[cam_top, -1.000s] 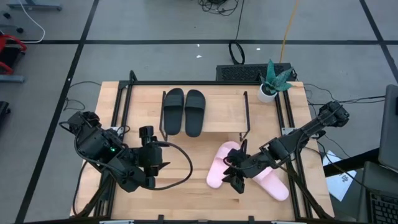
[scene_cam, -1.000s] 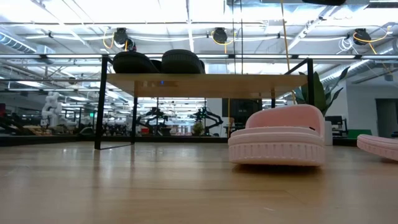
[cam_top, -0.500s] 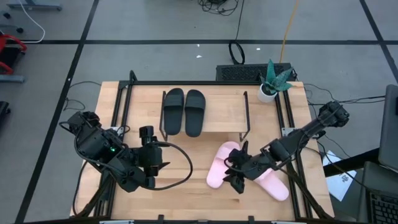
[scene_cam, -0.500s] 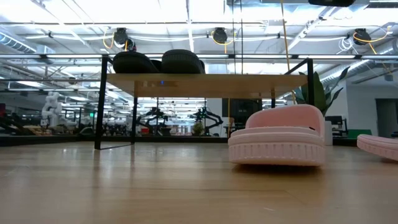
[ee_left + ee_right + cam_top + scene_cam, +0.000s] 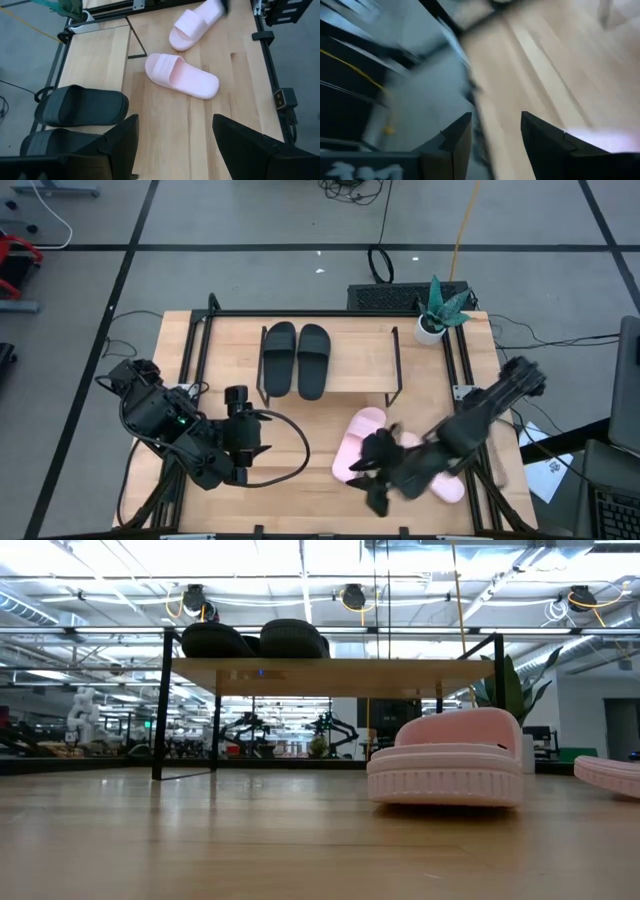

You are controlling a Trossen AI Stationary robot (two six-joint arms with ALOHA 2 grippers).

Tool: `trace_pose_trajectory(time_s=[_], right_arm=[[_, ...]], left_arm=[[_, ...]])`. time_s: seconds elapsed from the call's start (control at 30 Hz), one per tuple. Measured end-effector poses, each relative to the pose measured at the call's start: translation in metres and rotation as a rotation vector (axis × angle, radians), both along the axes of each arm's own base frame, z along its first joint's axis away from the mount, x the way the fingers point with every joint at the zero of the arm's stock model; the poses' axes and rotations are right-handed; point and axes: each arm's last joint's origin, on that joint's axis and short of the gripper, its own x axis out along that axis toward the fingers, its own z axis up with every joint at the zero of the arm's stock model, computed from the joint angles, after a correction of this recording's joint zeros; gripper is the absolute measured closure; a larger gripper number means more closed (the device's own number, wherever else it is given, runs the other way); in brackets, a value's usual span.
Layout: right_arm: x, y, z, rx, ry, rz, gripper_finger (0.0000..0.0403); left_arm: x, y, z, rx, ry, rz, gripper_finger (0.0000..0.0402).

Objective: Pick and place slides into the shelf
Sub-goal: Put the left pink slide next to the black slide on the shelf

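right gripper (image 5: 378,492) swung nearer table's front edge | fingers apart, empty | beside pink slides (image 5: 358,445)

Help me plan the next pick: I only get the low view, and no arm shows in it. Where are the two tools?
Observer: The right tool is over the front part of the table, on the side away from the shelf and right by the pink slides. It is open and empty.
Operator: And the left one?
Observer: The left tool waits over the table's left front, open, holding nothing.
Operator: I see only the edge of a second pink slide. How does it lie?
Observer: The second pink slide lies strap up on the table, apart from the first pink slide and at an angle to it.
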Motion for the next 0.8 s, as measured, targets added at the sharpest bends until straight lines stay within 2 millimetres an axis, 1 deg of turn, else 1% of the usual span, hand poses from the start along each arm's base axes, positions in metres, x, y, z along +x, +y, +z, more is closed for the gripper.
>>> trace_pose_trajectory(time_s=[0.1, 0.17, 0.23, 0.37, 0.47, 0.53, 0.6, 0.7, 0.8], right_arm=[[0.013, 0.003, -0.035, -0.077, 0.292, -0.053, 0.0243], [0.019, 0.005, -0.055, -0.117, 0.431, -0.084, 0.0243], [0.022, 0.009, -0.07, -0.153, 0.509, -0.111, 0.0243], [0.03, 0.015, -0.09, -0.188, 0.556, -0.126, 0.0243], [0.031, 0.01, -0.1, -0.247, 0.615, -0.174, 0.0243], [0.031, 0.007, -0.103, -0.271, 0.642, -0.186, 0.0243], [0.032, 0.004, -0.103, -0.27, 0.647, -0.184, 0.0243], [0.033, 0.001, -0.1, -0.27, 0.653, -0.137, 0.0243], [0.037, 0.0, -0.099, -0.272, 0.622, -0.101, 0.0243]], left_arm=[[-0.001, -0.001, 0.0, 0.001, 0.0, -0.005, 0.0149], [-0.001, -0.002, 0.0, -0.001, 0.0, -0.007, 0.0149], [-0.002, -0.003, 0.0, 0.0, 0.0, -0.012, 0.0149], [-0.004, -0.006, 0.0, 0.0, 0.0, -0.025, 0.0149], [-0.005, -0.007, 0.0, -0.001, 0.0, -0.03, 0.0149], [-0.006, -0.008, 0.0, -0.005, -0.001, -0.029, 0.0149], [-0.007, -0.009, 0.0, -0.012, -0.003, -0.026, 0.0149], [-0.008, -0.01, 0.0, -0.013, -0.003, -0.03, 0.0149], [-0.008, -0.011, 0.0, -0.016, -0.003, -0.031, 0.0149]])
